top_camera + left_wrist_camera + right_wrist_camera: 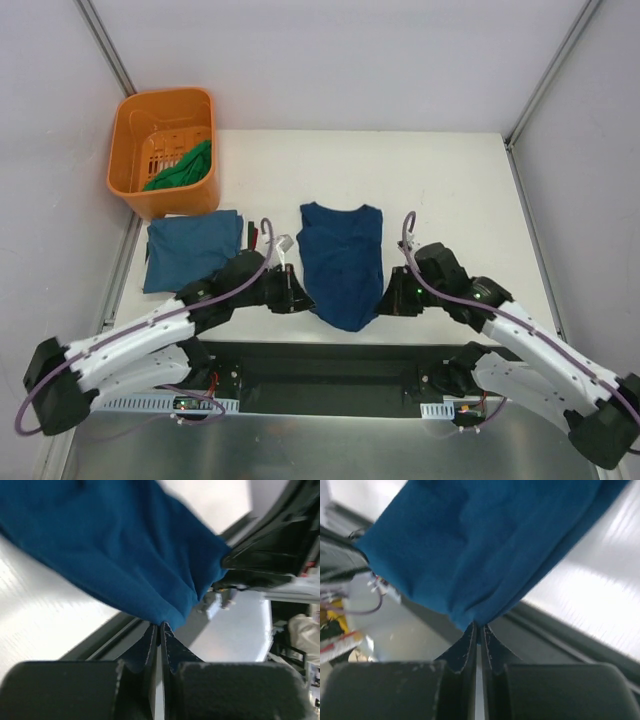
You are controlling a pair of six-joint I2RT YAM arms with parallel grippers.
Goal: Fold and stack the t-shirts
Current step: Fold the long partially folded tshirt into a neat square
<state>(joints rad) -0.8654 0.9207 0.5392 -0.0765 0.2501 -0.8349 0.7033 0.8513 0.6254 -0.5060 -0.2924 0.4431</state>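
Observation:
A blue t-shirt [342, 260] lies in the middle of the table, its sides folded in and its near end narrowed between the two grippers. My left gripper [305, 297] is shut on the shirt's near left edge; in the left wrist view the cloth [125, 555] runs into the closed tips [160, 626]. My right gripper [385, 300] is shut on the near right edge, with cloth [485, 545] pinched at its tips [479, 626]. A folded teal-blue t-shirt [192, 248] lies at the left. A green t-shirt [183, 167] sits in the basket.
An orange plastic basket [150, 120] stands at the table's back left corner. Small red and dark items [262, 240] lie between the folded shirt and the blue one. The table's near edge and a dark rail [330, 365] run just below both grippers.

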